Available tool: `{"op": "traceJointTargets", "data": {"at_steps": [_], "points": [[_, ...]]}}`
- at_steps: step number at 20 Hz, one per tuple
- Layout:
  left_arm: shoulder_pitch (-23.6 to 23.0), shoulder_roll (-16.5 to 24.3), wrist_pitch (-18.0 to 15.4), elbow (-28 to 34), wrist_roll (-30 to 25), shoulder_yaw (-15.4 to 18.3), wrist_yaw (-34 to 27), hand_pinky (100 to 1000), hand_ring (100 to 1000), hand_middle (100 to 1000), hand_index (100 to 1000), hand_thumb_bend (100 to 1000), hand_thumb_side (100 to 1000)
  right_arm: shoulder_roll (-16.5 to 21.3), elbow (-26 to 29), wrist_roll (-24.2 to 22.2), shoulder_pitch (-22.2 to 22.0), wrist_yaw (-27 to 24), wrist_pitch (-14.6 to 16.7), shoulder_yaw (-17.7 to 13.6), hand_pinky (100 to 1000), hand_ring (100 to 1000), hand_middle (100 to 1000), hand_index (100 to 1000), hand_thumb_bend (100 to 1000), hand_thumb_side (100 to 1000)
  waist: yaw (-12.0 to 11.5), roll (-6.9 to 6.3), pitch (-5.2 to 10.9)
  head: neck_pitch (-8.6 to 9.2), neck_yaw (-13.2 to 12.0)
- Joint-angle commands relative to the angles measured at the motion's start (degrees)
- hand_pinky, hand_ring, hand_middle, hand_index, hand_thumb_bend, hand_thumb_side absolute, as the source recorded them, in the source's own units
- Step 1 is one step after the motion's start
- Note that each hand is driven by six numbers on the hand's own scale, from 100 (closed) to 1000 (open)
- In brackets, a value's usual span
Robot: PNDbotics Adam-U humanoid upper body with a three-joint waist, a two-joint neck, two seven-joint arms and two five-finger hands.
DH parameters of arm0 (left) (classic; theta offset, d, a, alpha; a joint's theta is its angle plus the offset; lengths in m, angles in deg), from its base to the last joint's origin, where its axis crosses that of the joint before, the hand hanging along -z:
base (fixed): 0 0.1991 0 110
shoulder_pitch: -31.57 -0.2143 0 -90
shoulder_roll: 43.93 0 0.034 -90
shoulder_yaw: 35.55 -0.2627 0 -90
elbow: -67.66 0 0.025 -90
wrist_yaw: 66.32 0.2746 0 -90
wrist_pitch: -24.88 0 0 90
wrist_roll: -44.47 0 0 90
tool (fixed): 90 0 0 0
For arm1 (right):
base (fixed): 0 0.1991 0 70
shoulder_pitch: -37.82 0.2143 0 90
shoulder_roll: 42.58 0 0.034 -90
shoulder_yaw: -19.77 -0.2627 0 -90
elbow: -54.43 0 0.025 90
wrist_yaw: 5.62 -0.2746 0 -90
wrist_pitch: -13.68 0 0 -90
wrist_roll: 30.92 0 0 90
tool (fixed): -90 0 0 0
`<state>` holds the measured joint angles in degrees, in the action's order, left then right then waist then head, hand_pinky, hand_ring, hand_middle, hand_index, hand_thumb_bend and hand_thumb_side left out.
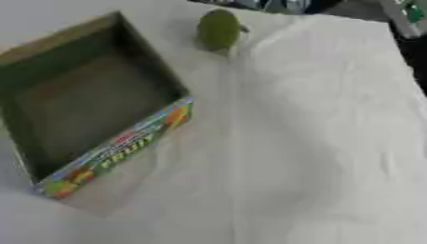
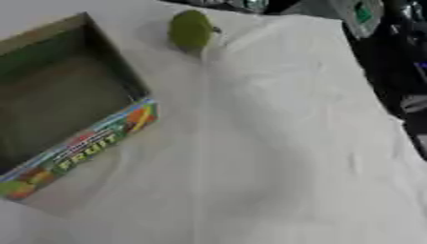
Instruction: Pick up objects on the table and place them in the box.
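Box count is one — open-topped, at the left of the white-covered bench; one green fruit lies far beyond it — the right hand shows.

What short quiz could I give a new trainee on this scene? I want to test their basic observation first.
1. True or false: the green rounded fruit-like object lies inside the open cardboard box with the colourful printed front.
2. What word is printed on the box's front?
3. Which robot hand is in view: A left, B right, C neither?

Key: 1 false, it sits on the white cloth beyond the box's far corner. 2 FRUIT. 3 B.
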<state>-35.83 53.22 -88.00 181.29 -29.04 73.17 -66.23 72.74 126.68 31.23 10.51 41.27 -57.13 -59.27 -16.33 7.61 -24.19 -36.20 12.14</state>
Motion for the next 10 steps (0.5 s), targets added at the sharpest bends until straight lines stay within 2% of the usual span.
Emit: {"op": "traceJointTargets", "data": {"at_steps": [1,10], "points": [[0.1,1.7,0.2,1.0,0.1,0.7,0.5,587,658,621,738,100,565,3.5,1.4,0.3,0.2,-1.1,-0.5,-1.7,865,895,887,961,100,401,0.1,-0.42,1.37,0.1,-0.4],[-0.1,1.7,0.3,1.0,0.1,0.8,0.6,586,659,622,738,100,565,5.0,2.8,1.5,-1.0,-4.0,-1.2,-3.2,875,908,889,967,100,350,0.3,-0.45,1.26,0.16,-0.6]]}}
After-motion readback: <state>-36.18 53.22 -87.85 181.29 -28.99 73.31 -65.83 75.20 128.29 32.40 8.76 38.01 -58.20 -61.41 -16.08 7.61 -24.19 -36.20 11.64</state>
